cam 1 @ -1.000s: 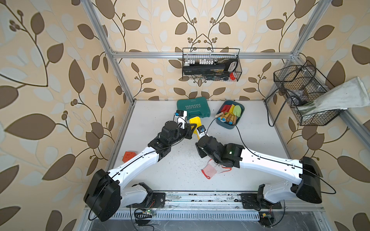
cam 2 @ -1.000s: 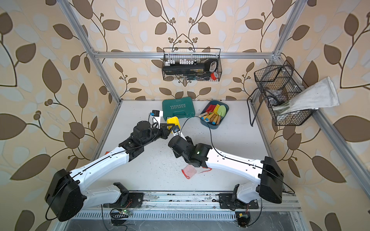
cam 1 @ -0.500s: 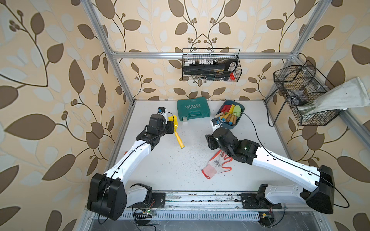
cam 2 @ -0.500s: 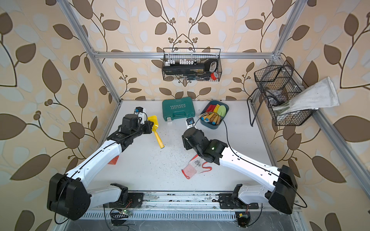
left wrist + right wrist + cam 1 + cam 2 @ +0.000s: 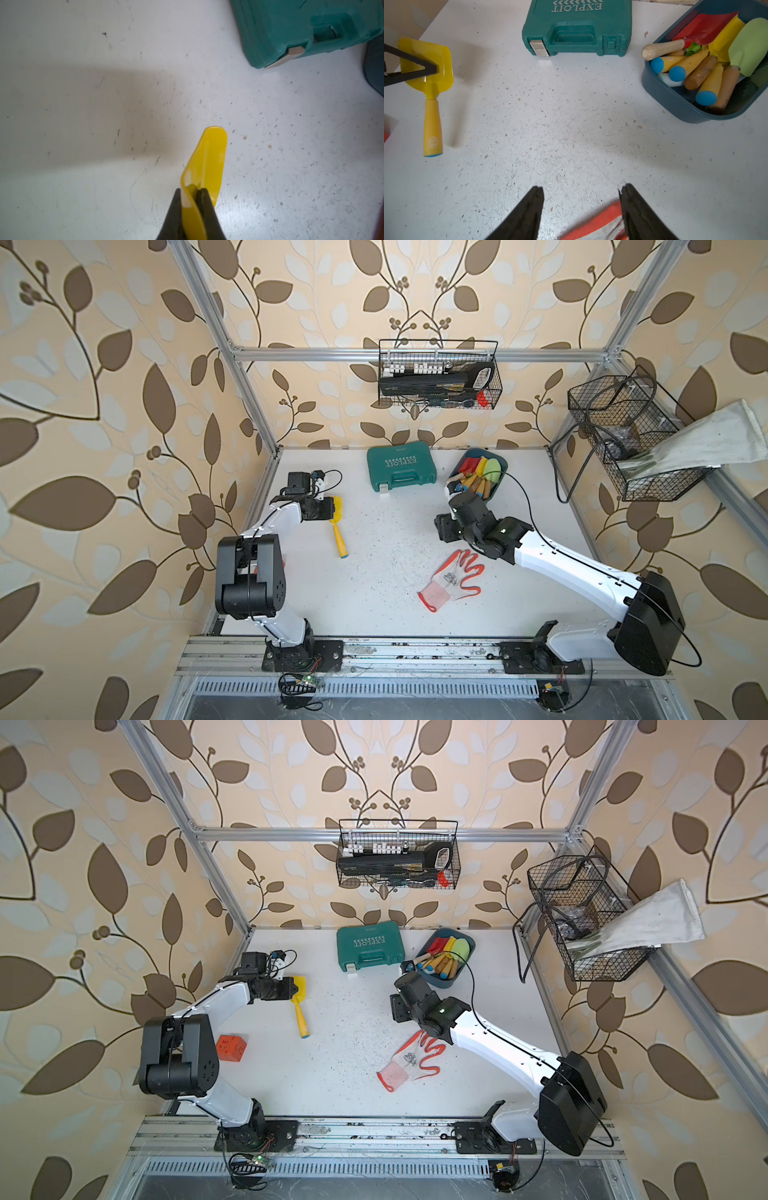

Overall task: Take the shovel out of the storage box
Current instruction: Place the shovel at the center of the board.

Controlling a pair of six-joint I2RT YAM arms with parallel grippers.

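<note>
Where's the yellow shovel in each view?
Top view: yellow shovel at the tip of the left gripper, on the left arm's side of the teal case.
Top view: shovel likewise beside that gripper.
Left wrist: only its blade, pinched in the gripper.
Right wrist: whole shovel, across the case from the storage box.
Shared landmark: the teal case, in all four.

Yellow shovel (image 5: 300, 1016) out (blue-tipped handle); dark blue storage box (image 5: 445, 982) well apart.
</note>
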